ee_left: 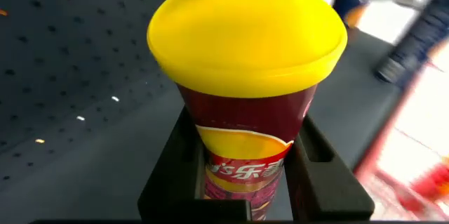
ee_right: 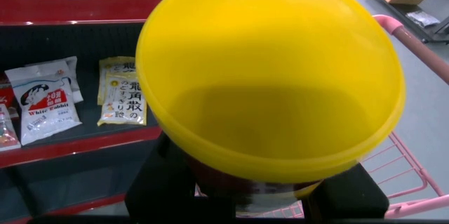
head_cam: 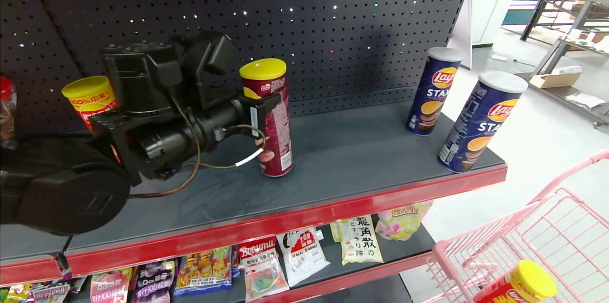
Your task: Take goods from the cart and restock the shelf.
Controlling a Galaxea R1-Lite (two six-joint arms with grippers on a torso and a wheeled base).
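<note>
Shelf point(head_cam: 352, 151): wide bare gap between maroon can point(head_cam: 272, 117) and blue cans point(head_cam: 432, 91) point(head_cam: 480, 122), reachable from the front. Left of it, left arm point(head_cam: 162, 122) lies across; yellow-lid can point(head_cam: 93, 98) behind it. Pegboard point(head_cam: 309, 22) closes the back. Cart point(head_cam: 485, 226) open on top, wire walls around red can point(head_cam: 518, 286).

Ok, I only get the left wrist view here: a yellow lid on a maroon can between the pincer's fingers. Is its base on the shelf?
Observer: Head view: the maroon cardboard can with the yellow plastic lid stands upright, base on the grey metal shelf, left pincer clamped around its middle.
Operator: Neighbours?
Observer: Two dark blue cylindrical cans with grey lids stand to its right, near the shelf's end.
Operator: Right arm?
Observer: The right pincer grips another yellow-lidded can outside the pink wire cart.
</note>
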